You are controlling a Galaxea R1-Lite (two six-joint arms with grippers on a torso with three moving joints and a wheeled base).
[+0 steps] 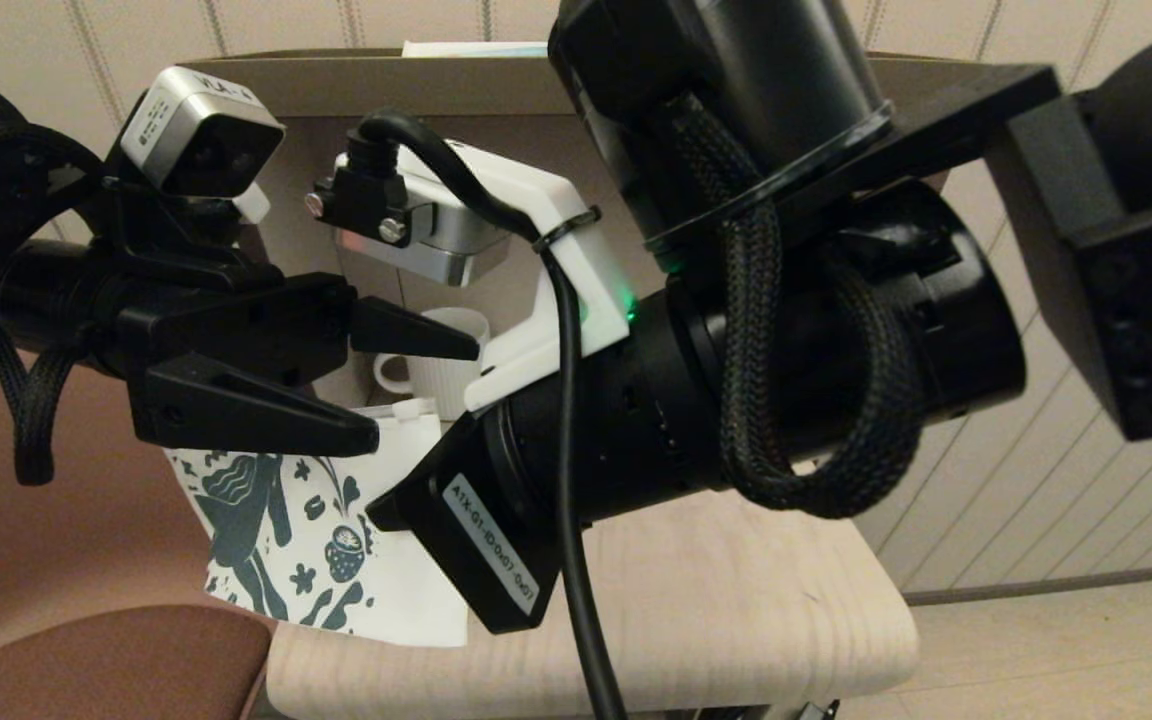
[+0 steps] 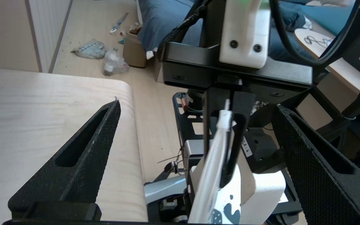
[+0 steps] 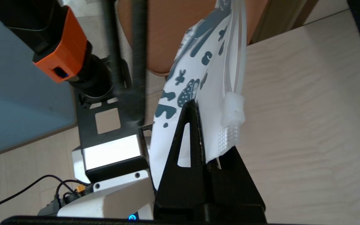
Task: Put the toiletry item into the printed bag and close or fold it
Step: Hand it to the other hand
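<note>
Right gripper [image 3: 206, 156] pinches printed bag [image 3: 198, 72] beside spread left gripper [image 1: 416, 385].

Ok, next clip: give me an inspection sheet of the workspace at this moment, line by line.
Surface: pale wood table, bare where it shows.
Job's things: printed bag held up off the table, zip strip along one edge; toiletry item nowhere in view.
Clutter: white mug behind the bag; box on the far ledge.
Grippers: right gripper shut on the printed bag's corner; left gripper open beside the bag, holding nothing.
Cables: black cable over the right wrist, braided sleeve looped around the arm.
Surroundings: brown chair beside the table; litter on the floor.
</note>
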